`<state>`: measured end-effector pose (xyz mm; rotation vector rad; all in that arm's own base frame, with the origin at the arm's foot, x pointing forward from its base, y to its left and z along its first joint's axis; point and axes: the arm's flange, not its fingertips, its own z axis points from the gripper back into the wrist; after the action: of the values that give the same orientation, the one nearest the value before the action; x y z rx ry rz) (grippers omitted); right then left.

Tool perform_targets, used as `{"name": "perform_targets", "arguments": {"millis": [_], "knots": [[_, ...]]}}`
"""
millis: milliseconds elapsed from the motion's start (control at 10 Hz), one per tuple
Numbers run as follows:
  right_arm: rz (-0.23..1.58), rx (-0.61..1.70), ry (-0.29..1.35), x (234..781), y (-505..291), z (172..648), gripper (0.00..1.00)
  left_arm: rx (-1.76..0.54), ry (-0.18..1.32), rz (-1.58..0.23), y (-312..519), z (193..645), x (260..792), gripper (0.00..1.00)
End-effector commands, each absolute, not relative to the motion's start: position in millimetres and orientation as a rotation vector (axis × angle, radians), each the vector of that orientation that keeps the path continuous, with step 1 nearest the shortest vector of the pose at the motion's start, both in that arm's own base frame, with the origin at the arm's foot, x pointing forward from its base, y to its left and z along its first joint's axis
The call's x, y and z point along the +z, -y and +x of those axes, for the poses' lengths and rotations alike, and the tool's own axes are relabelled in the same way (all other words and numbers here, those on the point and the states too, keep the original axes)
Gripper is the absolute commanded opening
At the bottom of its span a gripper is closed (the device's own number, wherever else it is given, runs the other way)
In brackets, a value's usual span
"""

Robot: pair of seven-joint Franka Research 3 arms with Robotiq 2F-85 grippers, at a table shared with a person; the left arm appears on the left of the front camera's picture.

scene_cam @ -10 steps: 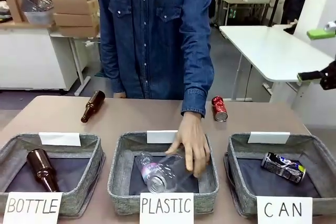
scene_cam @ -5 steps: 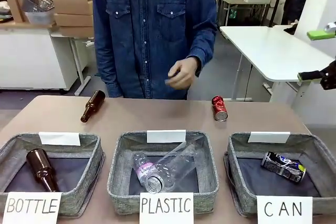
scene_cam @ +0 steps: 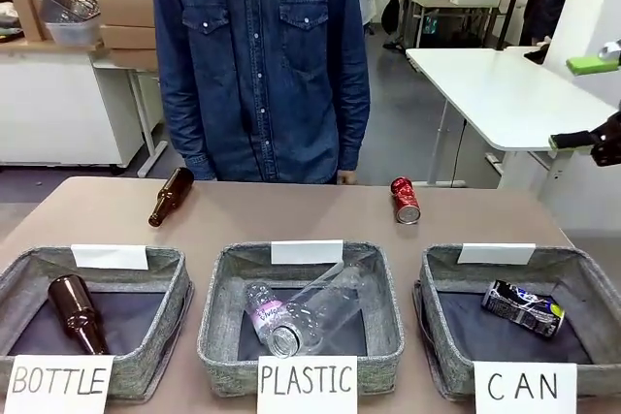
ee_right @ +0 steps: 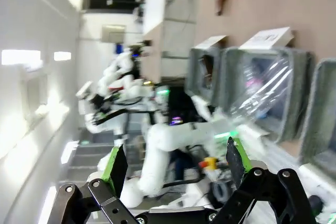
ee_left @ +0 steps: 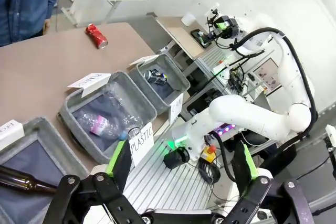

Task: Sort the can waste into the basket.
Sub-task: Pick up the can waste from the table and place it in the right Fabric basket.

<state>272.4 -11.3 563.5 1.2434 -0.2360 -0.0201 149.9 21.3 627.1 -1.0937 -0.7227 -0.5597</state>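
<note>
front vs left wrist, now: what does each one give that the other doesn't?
Front adds: the loose brown bottle lying on the table. Left wrist adds: the left gripper, open, nothing in it. Both: red can on the table, dark can in the CAN basket, clear bottle in the PLASTIC basket.

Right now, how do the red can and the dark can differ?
The red can is shiny red; the dark can is blue-black with yellow-green marks. The red can lies on the table, at its far side; the dark can lies inside the CAN basket. The red can points roughly across the table, the dark can sideways. Both are small, lying down.
</note>
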Motion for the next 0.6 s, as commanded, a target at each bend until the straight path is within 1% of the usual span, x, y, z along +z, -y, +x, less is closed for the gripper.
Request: {"name": "perform_targets", "arguments": {"millis": [0, 100, 200, 300, 400, 500], "knots": [[0.669, 0.037, 0.441, 553, -46, 334, 1.0, -0.58, 0.734, -1.111, -23, 150, 629, 1.0], [0.516, 0.093, 0.455, 535, -69, 372, 1.0, -0.58, 0.734, -1.111, -23, 150, 629, 1.0], [0.3, 0.073, 0.496, 515, -77, 401, 1.0, -0.58, 0.734, -1.111, -23, 150, 629, 1.0], [0.203, 0.058, 0.528, 496, -79, 420, 1.0, -0.58, 0.734, -1.111, -23, 150, 629, 1.0], [0.277, 0.035, 0.552, 490, -78, 420, 1.0, -0.58, 0.734, -1.111, -23, 150, 629, 1.0], [0.602, 0.162, 0.431, 515, -94, 380, 1.0, -0.58, 0.734, -1.111, -23, 150, 629, 1.0]]}}
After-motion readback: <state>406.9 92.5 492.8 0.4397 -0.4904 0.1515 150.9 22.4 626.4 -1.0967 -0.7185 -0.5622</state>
